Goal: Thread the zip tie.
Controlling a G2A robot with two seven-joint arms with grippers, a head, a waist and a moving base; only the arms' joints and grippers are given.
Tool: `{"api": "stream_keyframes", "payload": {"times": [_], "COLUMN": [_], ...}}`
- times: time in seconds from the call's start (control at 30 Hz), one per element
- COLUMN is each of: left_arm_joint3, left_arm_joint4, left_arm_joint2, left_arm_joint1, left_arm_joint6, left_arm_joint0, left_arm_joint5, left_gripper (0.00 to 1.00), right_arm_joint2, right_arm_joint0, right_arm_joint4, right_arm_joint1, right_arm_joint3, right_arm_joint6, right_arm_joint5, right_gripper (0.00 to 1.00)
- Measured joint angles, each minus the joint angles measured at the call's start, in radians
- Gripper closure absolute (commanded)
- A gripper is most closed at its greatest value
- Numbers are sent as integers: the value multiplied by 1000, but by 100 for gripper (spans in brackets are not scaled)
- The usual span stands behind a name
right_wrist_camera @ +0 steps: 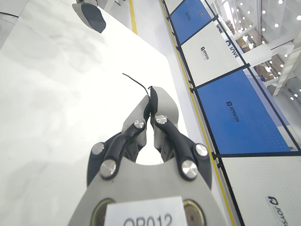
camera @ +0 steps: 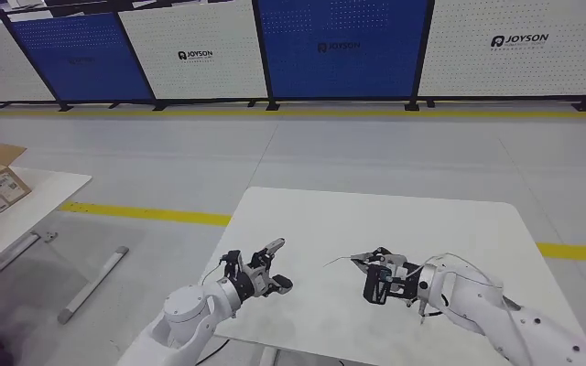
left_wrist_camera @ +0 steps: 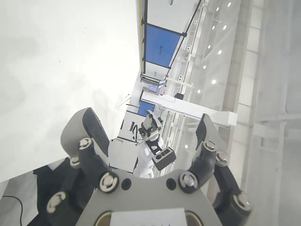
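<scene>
Held above the desk (camera: 366,215), over its near half: a black zip tie (right_wrist_camera: 137,83), pinched at one end by the right jaws, closed tight on it, with the thin tail sticking out free toward the left arm (camera: 188,311).

Could easily swing or twist in that pinch if brushed from the side, being clamped at a single spot. Could also flex away on contact, being slim and unsupported along the whole free length. Locking head not made out; possibly buried between the pads (right_wrist_camera: 153,98), and if so, blocked for threading until regripped. Risk of a miss by the left jaws, wide open and holding nothing, near the tail tip but apart from it. Risk too of a knock between the two wrists, facing each other close to the near edge. If dropped, likely to lie flat on the white surface, awkward to pick up again.

Right arm (camera: 467,297): extended in from the near right corner, wrist turned toward the desk's left edge, held well above the surface, contact with it not apparent. Left arm: in over the near left corner, wrist pointed at the right arm, jaws spread, just inside the left edge.
</scene>
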Motion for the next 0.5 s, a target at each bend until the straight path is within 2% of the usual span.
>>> {"api": "stream_keyframes", "payload": {"times": [0.03,0.17,0.2,0.5], "left_arm_joint3": [2,21,23,23], "left_arm_joint4": [-16,-140,-153,-152], "left_arm_joint2": [19,97,103,103], "left_arm_joint1": [6,31,32,32], "left_arm_joint6": [17,123,135,133], "left_arm_joint0": [-12,-92,-100,-98], "left_arm_joint5": [0,0,0,0], "left_gripper": [0,0,0,0], "right_arm_joint2": [-6,-16,-16,-16], "right_arm_joint0": [7,26,26,25], "right_arm_joint4": [-5,0,1,1], "right_arm_joint1": [-6,-25,-25,-25], "right_arm_joint3": [10,61,62,61], "right_arm_joint6": [-7,-4,-3,-4], "right_arm_joint5": [0,0,0,0], "right_gripper": [100,100,100,100]}}
